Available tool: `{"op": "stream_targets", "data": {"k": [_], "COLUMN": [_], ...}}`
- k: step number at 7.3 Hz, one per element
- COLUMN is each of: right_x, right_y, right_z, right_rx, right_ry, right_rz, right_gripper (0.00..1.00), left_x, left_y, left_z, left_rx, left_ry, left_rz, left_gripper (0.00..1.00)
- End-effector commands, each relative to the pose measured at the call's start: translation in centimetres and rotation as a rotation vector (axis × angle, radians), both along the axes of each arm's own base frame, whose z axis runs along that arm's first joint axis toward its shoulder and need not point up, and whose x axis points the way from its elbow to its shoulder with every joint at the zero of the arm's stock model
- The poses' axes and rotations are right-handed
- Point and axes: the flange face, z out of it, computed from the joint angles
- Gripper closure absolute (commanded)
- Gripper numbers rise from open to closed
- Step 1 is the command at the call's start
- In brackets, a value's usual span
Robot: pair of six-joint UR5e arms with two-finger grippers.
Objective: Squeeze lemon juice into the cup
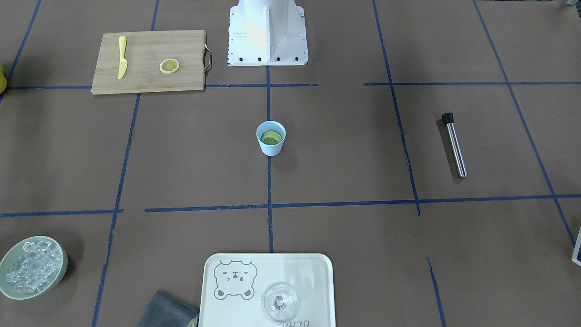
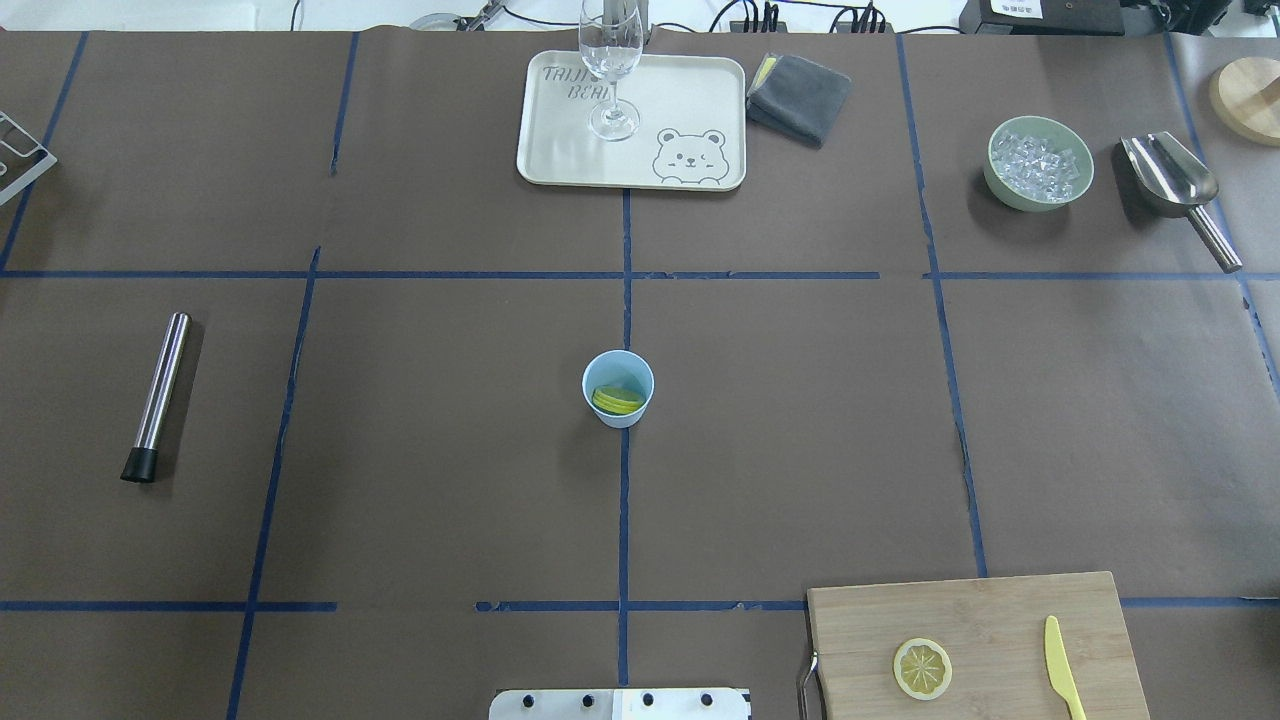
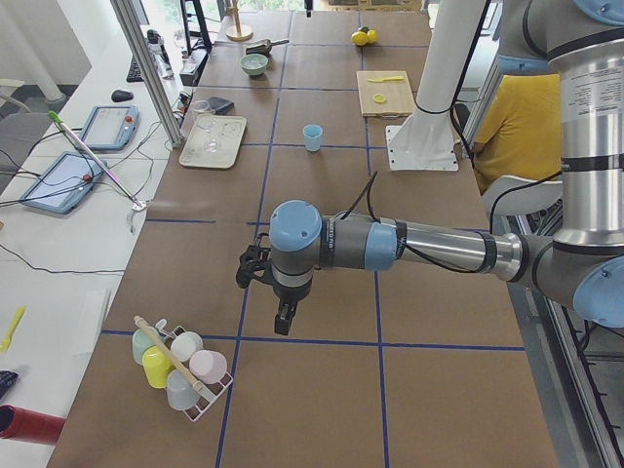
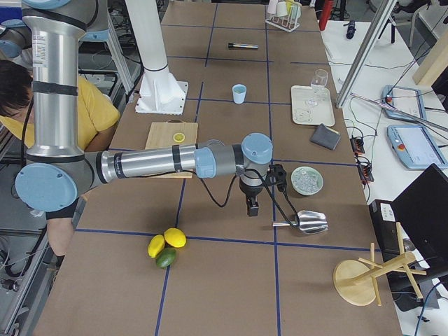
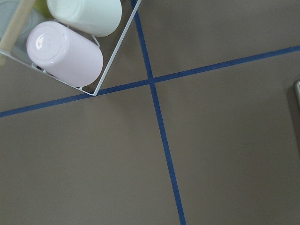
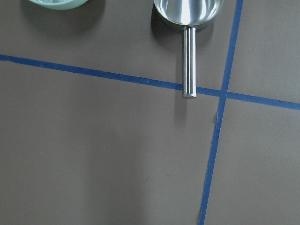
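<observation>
The light-blue cup (image 1: pixel 271 149) stands at the table's middle, on the blue centre line; it also shows in the overhead view (image 2: pixel 620 413). Lime lies inside it, its green rind and pale face showing (image 2: pixel 617 399). Neither gripper is near the cup. My left gripper (image 3: pixel 283 322) hangs over the table's left end beside a rack of cups. My right gripper (image 4: pixel 250 208) hangs over the right end near a steel scoop. Both show only in the side views, so I cannot tell whether they are open or shut. Both wrist views show no fingers.
A cutting board (image 2: pixel 1000 610) holds a thin lemon slice (image 2: pixel 922 668) and a yellow knife (image 2: pixel 1063 680). A steel muddler (image 2: pixel 160 393) lies left. A tray (image 2: pixel 690 90) bears a clear glass (image 2: pixel 612 60). An ice bowl (image 2: pixel 1038 163), scoop (image 2: pixel 1170 180) and grey cloth (image 2: pixel 798 95) sit far.
</observation>
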Motion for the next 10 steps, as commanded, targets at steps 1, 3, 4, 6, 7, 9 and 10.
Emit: {"op": "stream_targets", "data": {"k": [1, 3, 4, 6, 7, 9, 10], "right_x": [0.4, 1.5, 0.6, 0.7, 2.9, 2.9, 2.8], "right_y": [-0.3, -0.2, -2.0, -3.2, -1.4, 0.0, 0.0], "right_z": [-0.8, -0.9, -1.5, -2.7, -2.5, -1.5, -1.0], "right_rx": [0.015, 0.001, 0.002, -0.012, -0.022, -0.059, -0.072], "right_ry": [0.003, 0.012, 0.044, 0.052, 0.051, 0.036, 0.035], "right_rz": [0.008, 0.032, 0.019, 0.023, 0.064, 0.062, 0.060], "right_gripper": [0.00, 0.00, 0.00, 0.00, 0.00, 0.00, 0.00], "left_x": [-1.0, -3.4, -3.6, -4.1, -4.3, -4.2, -4.1], "left_y": [0.9, 3.1, 2.6, 3.3, 3.7, 3.5, 3.2], "left_z": [0.1, 1.2, 1.8, 1.6, 1.9, 1.9, 2.5], "left_rx": [0.009, 0.048, 0.047, 0.054, 0.048, 0.050, 0.057], "left_ry": [-0.002, -0.007, -0.013, -0.007, -0.006, -0.006, -0.004], "left_rz": [-0.023, -0.091, -0.095, -0.107, -0.113, -0.112, -0.108], "left_gripper": [0.00, 0.00, 0.00, 0.00, 0.00, 0.00, 0.00]}}
